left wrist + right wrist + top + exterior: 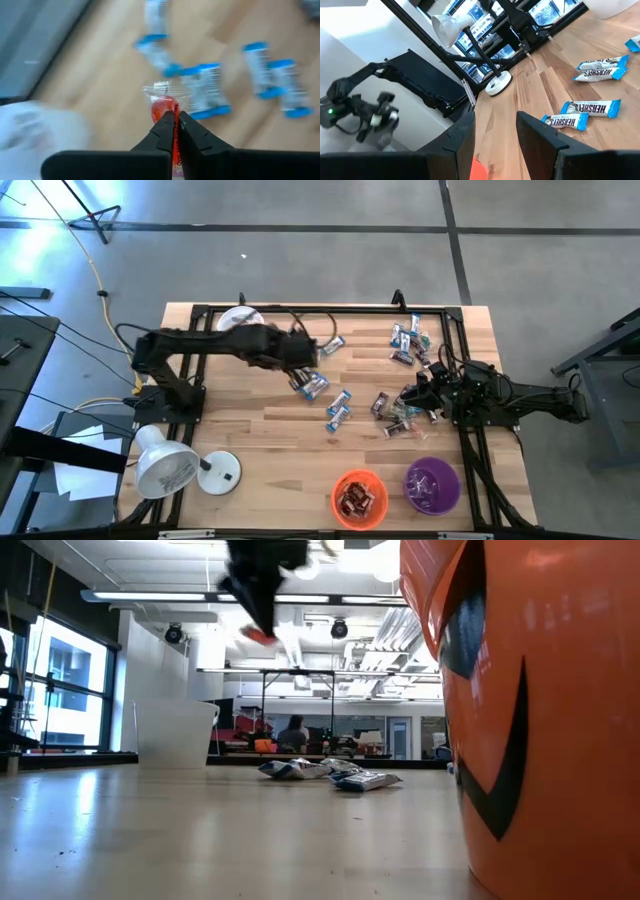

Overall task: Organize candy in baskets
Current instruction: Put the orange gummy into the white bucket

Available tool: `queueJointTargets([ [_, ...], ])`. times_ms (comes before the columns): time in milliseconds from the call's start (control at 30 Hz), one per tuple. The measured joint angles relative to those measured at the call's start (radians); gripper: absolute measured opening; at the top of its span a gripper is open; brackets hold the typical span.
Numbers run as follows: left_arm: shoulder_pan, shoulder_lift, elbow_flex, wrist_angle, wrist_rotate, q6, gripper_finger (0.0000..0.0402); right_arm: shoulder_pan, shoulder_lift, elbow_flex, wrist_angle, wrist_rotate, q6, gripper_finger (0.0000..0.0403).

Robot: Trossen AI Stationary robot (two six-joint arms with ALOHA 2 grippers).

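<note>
Red-wrapped candy (164,107), pinched by its tail in the left end effector (175,120) above the tabletop (260,435) near 11 o'clock, could slip mid-carry, while the right end effector (495,132) waits, parted and empty, at 3 o'clock.

The high view looks straight down on the whole wooden worktop (270,420) and the floor around it. The low view sits at worktop level, close against the orange basket (540,710), facing across into the room. The left wrist view looks down past its fingers (162,132) at nearby blue-and-white candy (207,95), also seen from above. The right wrist view faces across the worktop to the lamp (451,27), shared with the high view.
</note>
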Motion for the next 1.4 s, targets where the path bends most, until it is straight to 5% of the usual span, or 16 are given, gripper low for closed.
queueJointTargets([
  [233,0.051,-0.096,0.000,-0.205,-0.206,-0.002,0.0000,0.000,0.000,0.000,0.000,0.000,0.000,0.0138],
  [500,0.213,-0.101,-0.036,-0.297,-0.262,0.104,0.0000,0.000,0.000,0.000,0.000,0.000,0.000,0.0138],
  [833,0.444,-0.144,-0.259,-0.021,-0.102,0.290,0.0000,0.000,0.000,0.000,0.000,0.000,0.000,0.0138],
  [1400,0.643,-0.145,-0.297,0.017,0.058,0.254,0.0023,0.000,0.000,0.000,0.000,0.000,0.000,0.0138],
])
